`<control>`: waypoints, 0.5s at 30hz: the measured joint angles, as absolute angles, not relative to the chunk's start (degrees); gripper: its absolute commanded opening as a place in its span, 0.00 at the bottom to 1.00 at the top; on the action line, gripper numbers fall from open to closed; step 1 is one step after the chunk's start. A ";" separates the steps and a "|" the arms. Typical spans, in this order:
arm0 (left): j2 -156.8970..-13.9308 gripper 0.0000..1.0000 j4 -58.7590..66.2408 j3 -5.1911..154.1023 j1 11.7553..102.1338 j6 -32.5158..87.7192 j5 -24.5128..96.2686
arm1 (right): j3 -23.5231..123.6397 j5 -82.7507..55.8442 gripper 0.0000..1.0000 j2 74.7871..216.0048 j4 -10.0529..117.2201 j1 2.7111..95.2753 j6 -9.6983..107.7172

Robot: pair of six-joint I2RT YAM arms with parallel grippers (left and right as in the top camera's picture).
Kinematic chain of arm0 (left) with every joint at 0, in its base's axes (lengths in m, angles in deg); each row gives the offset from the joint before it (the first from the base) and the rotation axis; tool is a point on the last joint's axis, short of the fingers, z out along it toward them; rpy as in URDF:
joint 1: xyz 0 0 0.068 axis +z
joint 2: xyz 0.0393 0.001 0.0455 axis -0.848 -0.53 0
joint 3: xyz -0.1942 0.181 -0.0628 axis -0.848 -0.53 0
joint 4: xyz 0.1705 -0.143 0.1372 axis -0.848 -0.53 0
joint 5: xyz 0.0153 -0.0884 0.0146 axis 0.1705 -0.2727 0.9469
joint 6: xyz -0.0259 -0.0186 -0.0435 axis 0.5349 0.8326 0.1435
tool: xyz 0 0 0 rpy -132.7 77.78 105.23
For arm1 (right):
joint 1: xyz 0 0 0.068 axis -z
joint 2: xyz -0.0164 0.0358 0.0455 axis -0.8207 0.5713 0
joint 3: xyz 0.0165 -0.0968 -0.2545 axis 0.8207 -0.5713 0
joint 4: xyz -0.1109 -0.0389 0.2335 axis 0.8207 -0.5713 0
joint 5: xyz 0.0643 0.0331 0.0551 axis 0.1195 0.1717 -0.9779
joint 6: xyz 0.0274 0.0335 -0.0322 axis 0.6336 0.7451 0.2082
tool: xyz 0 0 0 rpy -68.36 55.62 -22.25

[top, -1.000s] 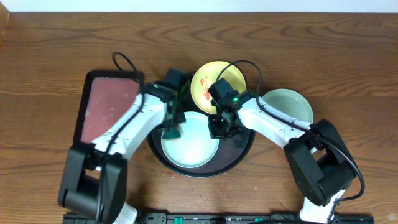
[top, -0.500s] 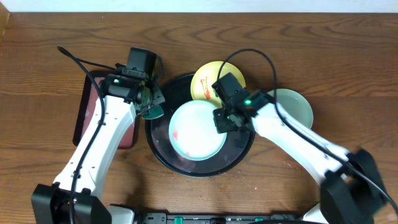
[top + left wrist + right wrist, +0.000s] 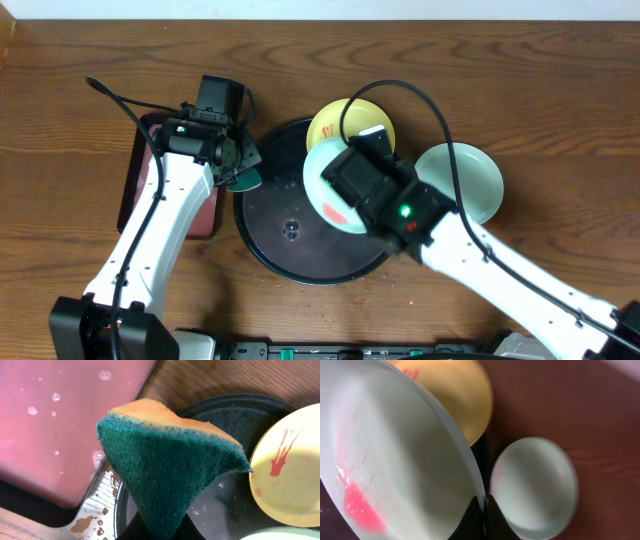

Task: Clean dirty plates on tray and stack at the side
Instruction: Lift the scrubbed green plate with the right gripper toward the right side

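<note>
The black tray point(image 3: 290, 240) lies at the table's middle with its wet floor bare. My right gripper point(image 3: 481, 506) is shut on the rim of a mint plate point(image 3: 322, 188), held tilted above the tray's right side; a red smear point(image 3: 360, 507) shows on its face. A yellow plate point(image 3: 345, 122) with red streaks rests at the tray's far edge. Another mint plate point(image 3: 465, 178) sits on the table to the right of the tray. My left gripper point(image 3: 160, 532) is shut on a green-and-orange sponge point(image 3: 170, 465), held over the tray's left rim point(image 3: 120, 510).
A dark red rectangular tray point(image 3: 150, 165) with soap bubbles lies left of the black tray, under my left arm. Droplets and brown spots mark the wet wooden table top between the two trays. Bare wood surrounds everything.
My right gripper has lifted the smeared mint plate off the tray floor and carried it up and to the right. My left gripper left the plate with the sponge and now holds still at the left rim.
</note>
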State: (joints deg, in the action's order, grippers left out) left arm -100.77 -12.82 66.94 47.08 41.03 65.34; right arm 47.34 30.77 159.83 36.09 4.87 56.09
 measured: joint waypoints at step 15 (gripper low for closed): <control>-100.77 0.07 -13.34 66.94 47.08 41.03 65.32 | 47.34 64.85 0.01 157.69 35.80 -10.32 55.65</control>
State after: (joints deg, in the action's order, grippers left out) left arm -100.77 -13.34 66.94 47.08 41.03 65.32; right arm 47.34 64.85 157.69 35.80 -10.32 55.65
